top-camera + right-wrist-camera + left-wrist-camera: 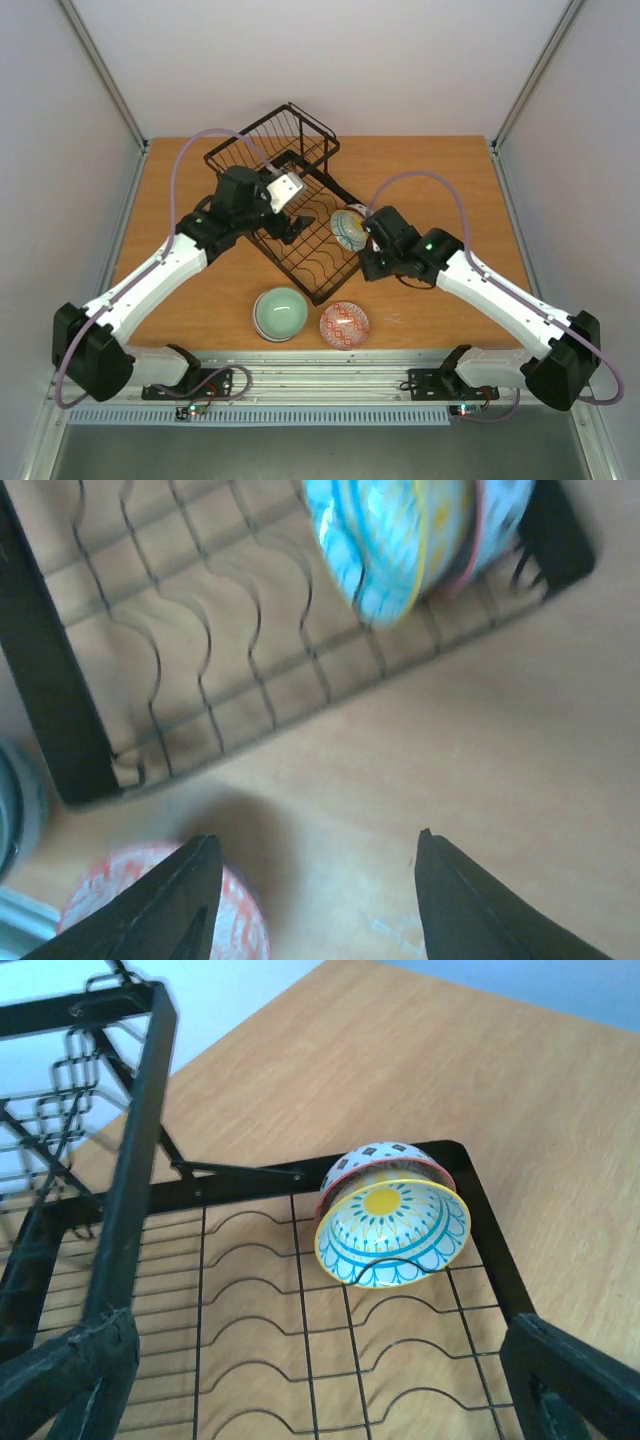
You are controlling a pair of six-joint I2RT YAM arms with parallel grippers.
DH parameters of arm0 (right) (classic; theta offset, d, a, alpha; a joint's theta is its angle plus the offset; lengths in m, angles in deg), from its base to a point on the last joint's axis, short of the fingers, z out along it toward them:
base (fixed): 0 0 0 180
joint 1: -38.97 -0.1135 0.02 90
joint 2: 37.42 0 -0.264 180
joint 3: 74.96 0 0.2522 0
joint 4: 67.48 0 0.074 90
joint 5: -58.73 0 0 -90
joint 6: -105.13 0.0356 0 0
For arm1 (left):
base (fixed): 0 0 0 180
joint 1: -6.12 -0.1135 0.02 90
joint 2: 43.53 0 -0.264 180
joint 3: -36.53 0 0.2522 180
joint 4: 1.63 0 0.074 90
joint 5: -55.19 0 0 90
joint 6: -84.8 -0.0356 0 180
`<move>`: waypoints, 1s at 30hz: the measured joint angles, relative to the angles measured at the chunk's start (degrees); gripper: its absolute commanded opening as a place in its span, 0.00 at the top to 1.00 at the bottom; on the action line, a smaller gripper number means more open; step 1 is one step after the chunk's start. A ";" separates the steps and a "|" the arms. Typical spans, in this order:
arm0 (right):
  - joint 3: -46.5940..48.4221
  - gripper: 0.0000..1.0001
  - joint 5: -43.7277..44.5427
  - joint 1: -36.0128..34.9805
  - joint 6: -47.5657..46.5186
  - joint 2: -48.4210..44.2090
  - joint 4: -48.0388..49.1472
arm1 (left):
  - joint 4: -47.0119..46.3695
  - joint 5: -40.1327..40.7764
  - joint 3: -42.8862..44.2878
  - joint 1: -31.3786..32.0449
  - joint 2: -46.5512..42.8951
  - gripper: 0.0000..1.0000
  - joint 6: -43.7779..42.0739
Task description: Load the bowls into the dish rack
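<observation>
The left gripper [320, 1325] hangs over the dish rack [318, 268], its fingers [70, 1375] spread apart with nothing between them; a thick black bar of the raised basket [290, 130] cuts across the left of its wrist view. The rack sits skewed on the wooden table [450, 180]; off its near corner the mint green bowl [280, 312] and, just to its right, the pink-red bowl [344, 324] rest upright on the table, outside the rack. In the rack's right corner the yellow-centred bowl [392, 1232] stands on edge in the slots; a patterned bowl [385, 1157] sits close behind it. The right gripper [315, 838] hovers over bare table just outside that corner, fingers half open and empty; the pink-red bowl shows under one finger.
</observation>
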 measured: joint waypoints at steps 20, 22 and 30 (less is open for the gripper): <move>-18.91 0.62 -14.95 -8.57 15.54 0.15 2.56 | 8.87 -7.65 2.64 3.54 6.99 0.02 0.15; -19.37 0.63 -14.88 -8.94 15.98 1.07 3.10 | 8.96 -7.72 2.64 3.67 6.99 0.02 0.15; -20.85 0.82 -14.47 -9.70 17.05 3.15 4.66 | 9.03 -8.92 2.64 3.98 6.99 0.02 0.11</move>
